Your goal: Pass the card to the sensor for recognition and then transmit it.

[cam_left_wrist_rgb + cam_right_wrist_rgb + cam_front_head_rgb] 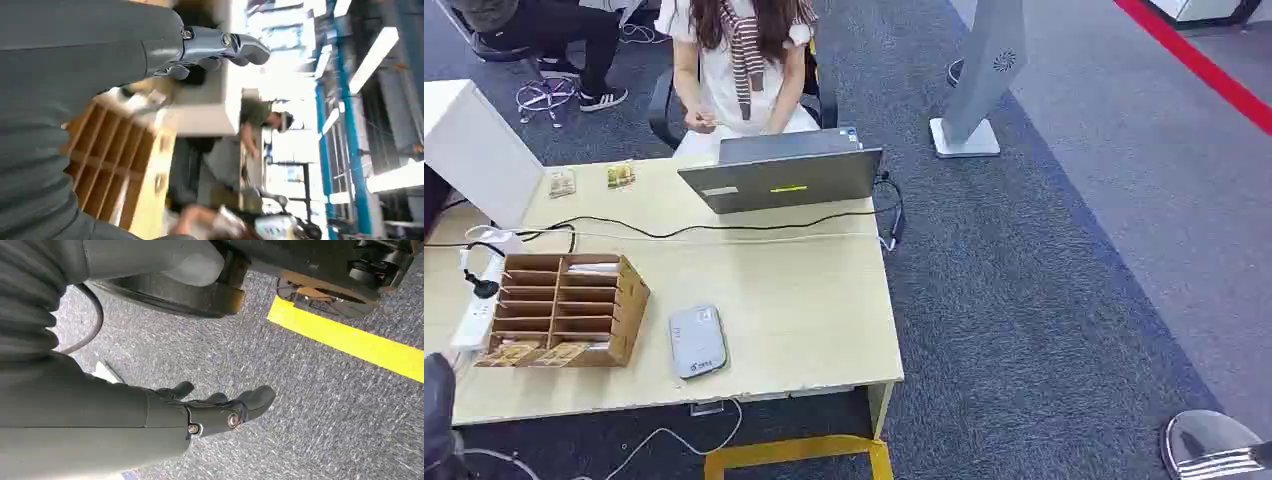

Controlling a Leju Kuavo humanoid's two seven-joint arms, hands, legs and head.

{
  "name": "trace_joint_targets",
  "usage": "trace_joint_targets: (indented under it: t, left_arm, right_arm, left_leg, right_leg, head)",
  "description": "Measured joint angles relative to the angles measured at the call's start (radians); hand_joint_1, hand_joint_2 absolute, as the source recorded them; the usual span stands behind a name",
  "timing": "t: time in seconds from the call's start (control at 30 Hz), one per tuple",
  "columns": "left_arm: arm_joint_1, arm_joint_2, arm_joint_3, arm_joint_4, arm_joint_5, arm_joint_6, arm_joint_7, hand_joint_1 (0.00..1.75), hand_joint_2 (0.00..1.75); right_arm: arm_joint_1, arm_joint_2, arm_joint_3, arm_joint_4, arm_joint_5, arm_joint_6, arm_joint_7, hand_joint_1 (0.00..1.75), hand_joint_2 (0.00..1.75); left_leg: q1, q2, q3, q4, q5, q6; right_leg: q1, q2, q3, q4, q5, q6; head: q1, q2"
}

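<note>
A wooden slotted organizer (564, 308) stands on the left of the light table (804, 320), with yellowish cards (534, 352) in its bottom slots. The grey card sensor (697, 341) lies flat just right of it, near the front edge. My left hand (220, 47) hovers close beside the organizer (115, 165), fingers apart and holding nothing; its dark cover (436, 410) shows at the table's front left corner. My right hand (215, 412) hangs over the carpet, fingers stretched out and empty. The silver base of a floor post is at the lower right.
A person sits behind the table at an open laptop (784, 175). Two small packets (621, 176) lie at the back left beside a white box (474, 150). A power strip (479, 305) and black cables run along the left. A grey stand (974, 90) rises on the carpet.
</note>
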Motion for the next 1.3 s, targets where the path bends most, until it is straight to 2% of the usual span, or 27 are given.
trace_joint_targets:
  t: [0.07,0.1,0.17,0.2,0.27,0.33,0.47,0.6,0.9,1.3]
  left_arm:
    - [-0.090,0.071,-0.082,0.022,-0.339,0.115,0.110,0.00,1.75]
    - [-0.148,0.116,-0.119,0.053,-0.578,0.136,0.225,0.00,1.75]
    - [-0.271,0.183,-0.184,0.137,-0.911,0.117,0.410,0.00,1.75]
    - [-0.343,0.221,-0.219,0.196,-1.041,0.090,0.485,0.00,1.75]
    - [-0.488,0.268,-0.277,0.320,-1.199,0.038,0.580,0.00,1.75]
    - [-0.619,0.305,-0.323,0.440,-1.284,0.003,0.627,0.00,1.75]
    - [-0.817,0.350,-0.403,0.669,-1.375,-0.051,0.681,0.00,1.75]
    - [-0.921,0.374,-0.439,0.818,-1.404,-0.056,0.700,0.00,1.75]
    - [-1.017,0.403,-0.464,1.016,-1.426,-0.060,0.738,0.00,1.75]
    - [-1.026,0.397,-0.489,1.114,-1.428,-0.016,0.733,0.00,1.75]
  right_arm:
    - [-0.003,0.000,0.000,0.000,0.018,0.015,0.006,0.00,1.75]
    - [-0.006,0.000,0.000,0.000,0.028,0.022,0.009,0.00,1.75]
    - [-0.008,0.001,0.003,0.000,0.043,0.034,0.010,0.00,1.75]
    - [-0.010,0.000,0.004,0.000,0.049,0.038,0.009,0.00,1.75]
    - [-0.011,0.000,0.007,0.000,0.058,0.046,0.003,0.00,1.75]
    - [-0.011,0.000,0.010,0.000,0.061,0.051,-0.002,0.00,1.75]
    - [-0.012,0.000,0.017,0.000,0.065,0.061,-0.002,0.00,1.75]
    - [-0.012,0.000,0.021,0.000,0.068,0.067,-0.007,0.00,1.75]
    - [-0.012,0.000,0.028,0.000,0.077,0.076,-0.016,0.00,1.75]
    - [-0.012,0.000,0.029,0.000,0.077,0.081,-0.019,0.00,1.75]
  left_leg:
    - [0.000,0.000,0.000,0.000,0.002,0.000]
    - [0.000,-0.002,0.000,0.000,0.003,-0.001]
    - [0.001,-0.002,0.000,0.000,0.005,-0.002]
    - [0.001,-0.002,-0.002,0.000,0.006,-0.004]
    - [0.002,-0.001,-0.004,0.000,0.009,-0.005]
    - [0.002,0.002,-0.006,0.000,0.010,-0.005]
    - [0.001,0.005,-0.006,0.000,0.010,-0.005]
    - [0.001,0.006,-0.006,0.000,0.010,-0.005]
    - [0.002,0.006,-0.007,0.000,0.010,-0.005]
    - [0.002,0.006,-0.007,0.000,0.010,-0.005]
  right_leg:
    - [0.000,0.000,-0.002,0.000,0.001,0.000]
    - [0.000,-0.001,-0.002,0.000,0.001,0.000]
    - [0.000,-0.001,-0.003,0.000,0.003,-0.002]
    - [0.000,-0.001,-0.002,0.001,0.005,-0.002]
    - [0.001,0.001,-0.005,0.001,0.008,-0.003]
    - [0.002,0.003,-0.007,0.002,0.010,-0.003]
    - [0.002,0.007,-0.008,0.002,0.011,-0.003]
    - [0.002,0.008,-0.009,0.002,0.011,-0.003]
    - [0.002,0.008,-0.010,0.002,0.011,-0.003]
    - [0.002,0.008,-0.010,0.002,0.011,-0.003]
  head:
    - [0.000,0.000]
    - [0.000,0.000]
    - [-0.002,0.000]
    - [-0.001,0.000]
    - [-0.001,0.000]
    - [-0.002,0.000]
    - [-0.001,0.000]
    - [-0.001,0.000]
    - [-0.001,0.000]
    - [0.000,0.000]
